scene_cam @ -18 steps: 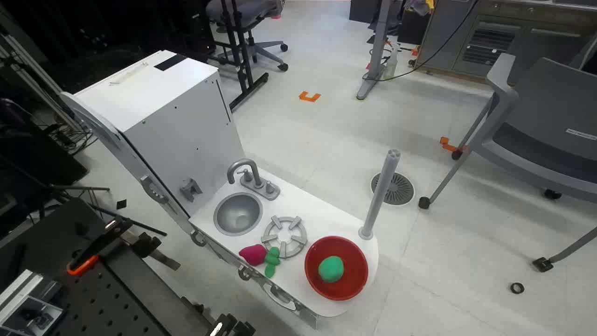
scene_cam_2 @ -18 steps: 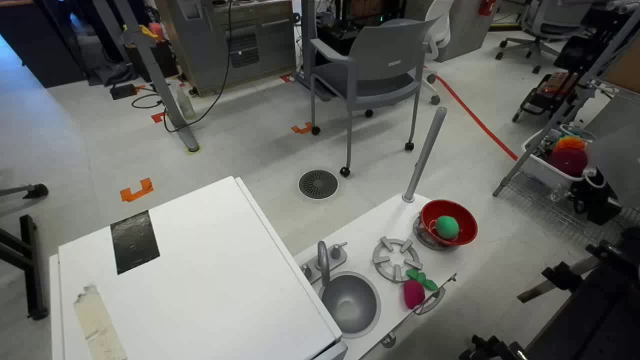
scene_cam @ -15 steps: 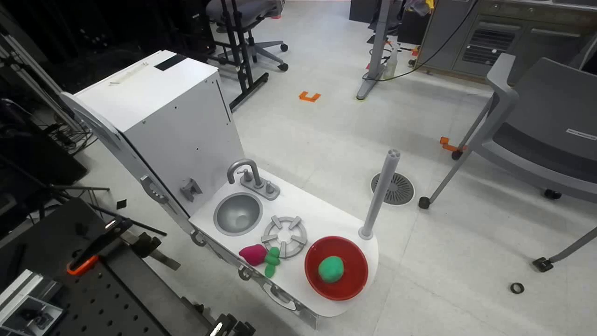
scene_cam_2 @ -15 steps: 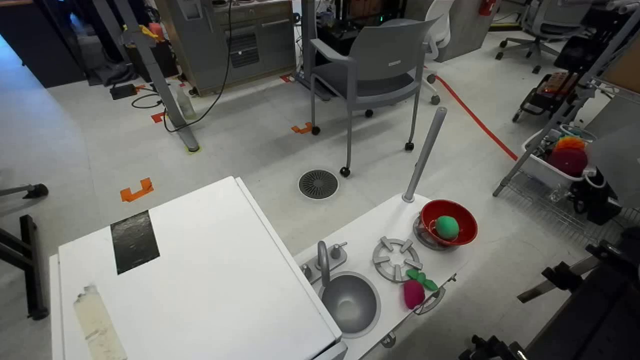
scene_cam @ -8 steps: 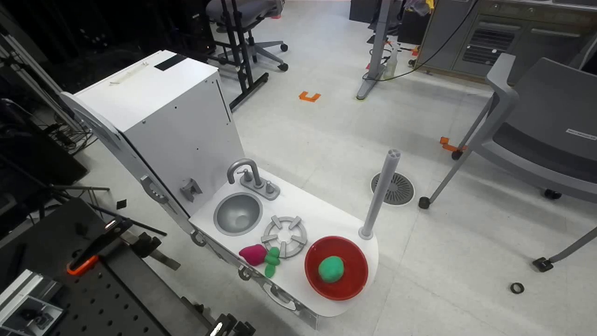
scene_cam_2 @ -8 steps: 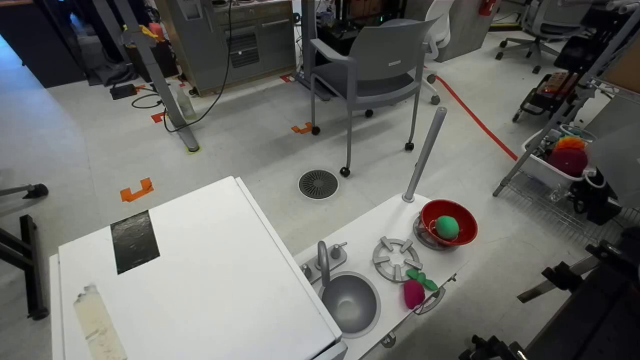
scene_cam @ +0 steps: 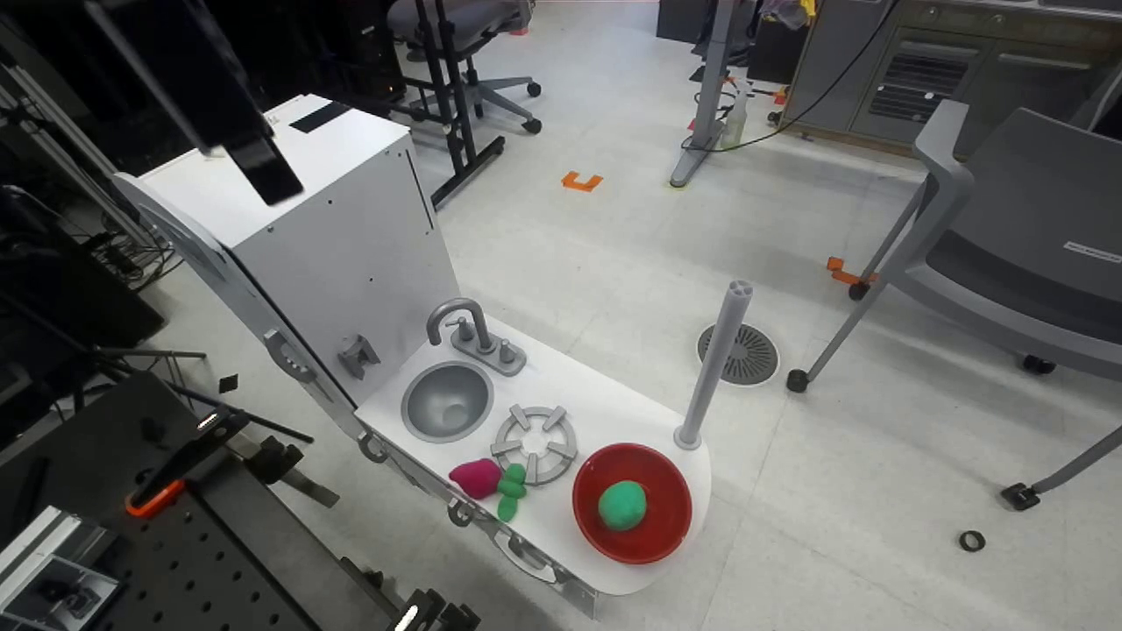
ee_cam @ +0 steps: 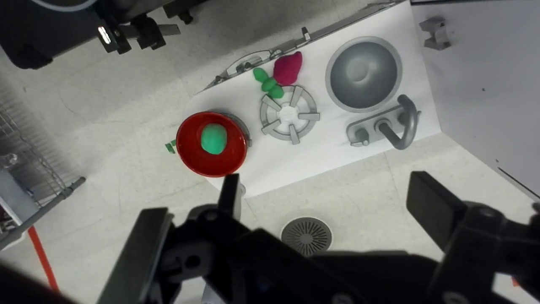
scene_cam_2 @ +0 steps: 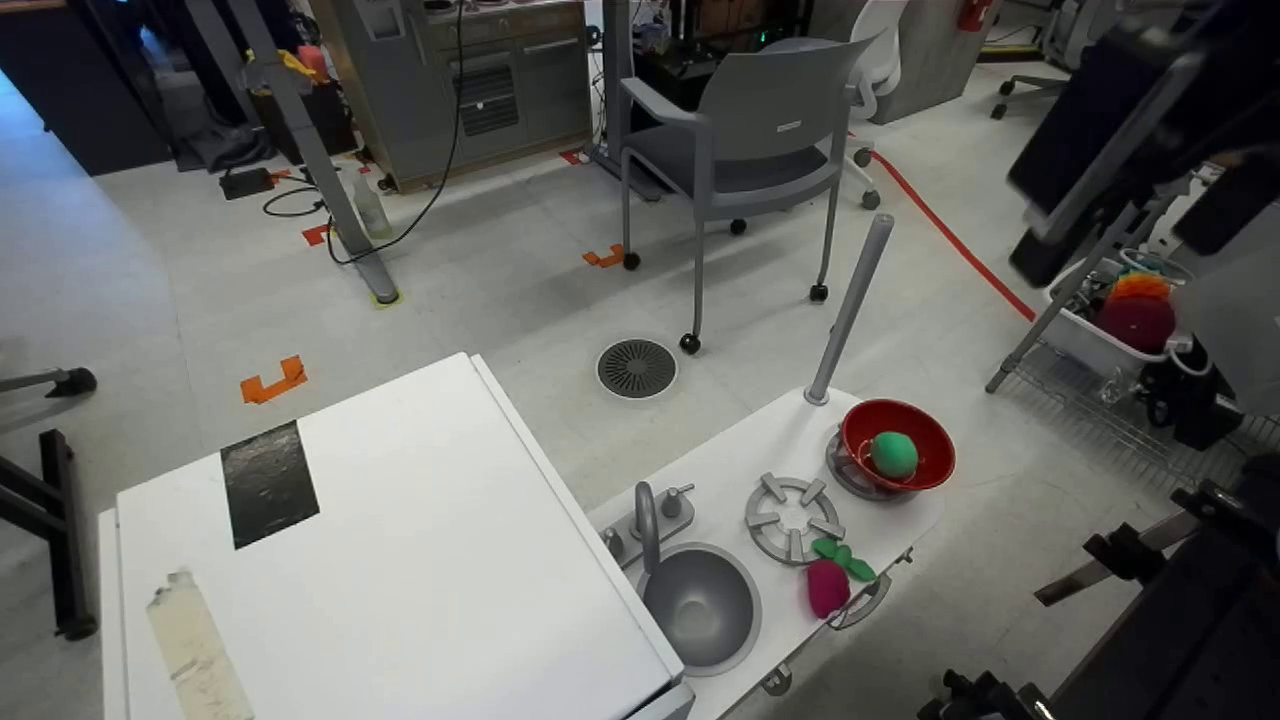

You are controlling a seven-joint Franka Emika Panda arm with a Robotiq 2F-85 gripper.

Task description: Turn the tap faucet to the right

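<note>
You're likely at the approach: your dark, blocky fingers (ee_cam: pixel 434 207) stand wide apart, empty; the silver-grey, curved, plastic-looking tap faucet (ee_cam: pixel 393 136) sits along the white table's (ee_cam: pixel 312 156) back edge. Next, descend beside it, pushing right.

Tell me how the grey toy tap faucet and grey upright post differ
The grey tap faucet curves over; the grey cylindrical post is straight and taller. The faucet stands beside the round grey sink, the post near the round red bowl. Both rise from the white counter.
</note>
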